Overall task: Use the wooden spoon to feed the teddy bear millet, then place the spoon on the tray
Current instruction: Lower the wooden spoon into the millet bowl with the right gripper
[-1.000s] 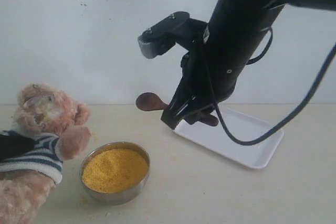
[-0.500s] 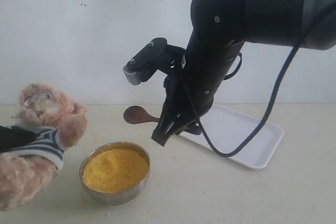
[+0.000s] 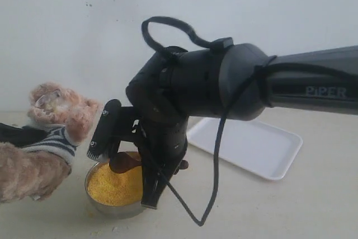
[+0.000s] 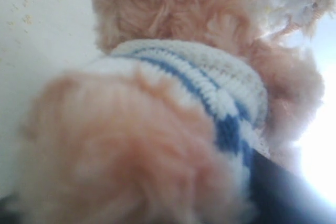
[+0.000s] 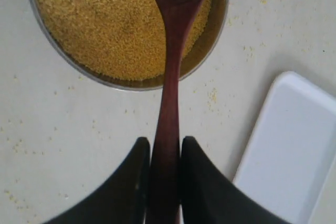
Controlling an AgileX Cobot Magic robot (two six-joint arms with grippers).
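Wooden spoon (image 5: 170, 77): its handle is pinched in the right tool (image 5: 165, 145), its bowl over the millet (image 3: 112, 187), lower left of the exterior frame. Dip shallow, level the scoop, and lift slowly toward the teddy bear (image 3: 61, 113) at the left edge. Whether the left tool (image 3: 12, 134) grips anything, I cannot tell.

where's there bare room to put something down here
The tray is bare, and so is the table in front of it, right of the bowl. The strip between bowl and tray holds only stray grains. Crowded: around the bowl, with the bear beside it and the spoon over it.
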